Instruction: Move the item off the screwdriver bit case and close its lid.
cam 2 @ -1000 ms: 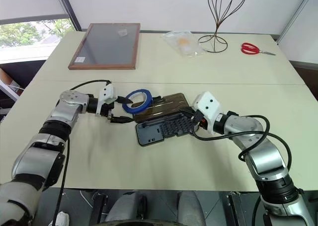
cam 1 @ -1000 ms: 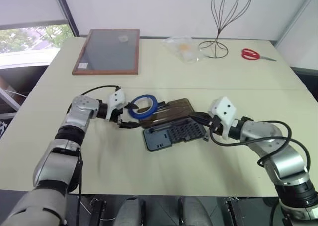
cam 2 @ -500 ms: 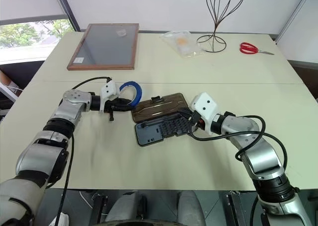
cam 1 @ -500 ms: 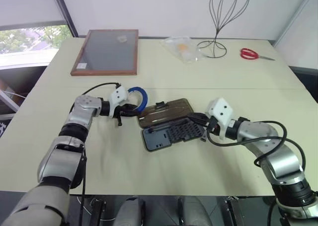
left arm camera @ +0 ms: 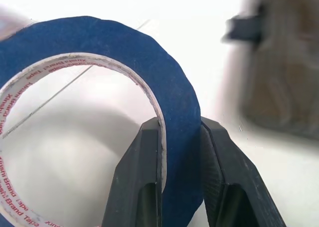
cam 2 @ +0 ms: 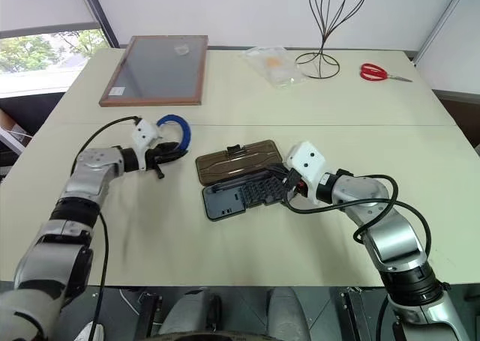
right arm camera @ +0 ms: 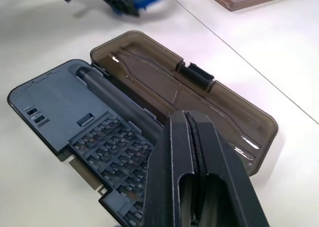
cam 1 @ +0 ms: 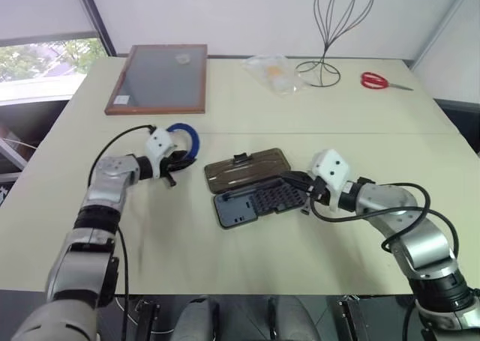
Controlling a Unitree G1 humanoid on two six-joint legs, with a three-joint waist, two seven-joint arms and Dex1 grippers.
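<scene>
The item, a blue tape ring (cam 1: 193, 137) with a white core, is held on edge in my left gripper (cam 1: 175, 160), which is shut on it. In the left wrist view both fingers (left arm camera: 146, 157) pinch the ring's band (left arm camera: 172, 92). The ring is above the table, to the left of the screwdriver bit case. The case lies open flat: dark grey base (cam 1: 259, 201) with rows of bits in front, its smoky brown lid (cam 1: 247, 169) behind with nothing on it. My right gripper (cam 1: 298, 183) is shut and empty, hovering at the case's right end over the base (right arm camera: 55, 102) and lid (right arm camera: 149, 72).
A wooden-framed grey board (cam 1: 160, 77) lies at the back left. Further back are a clear plastic bag (cam 1: 274, 73), a wire stand (cam 1: 328, 70) and red scissors (cam 1: 379, 81). Bare tabletop surrounds the case.
My left gripper shut on the tape ring lying on the lid, lifted it and carried it left, off the case. The right arm stayed put.
</scene>
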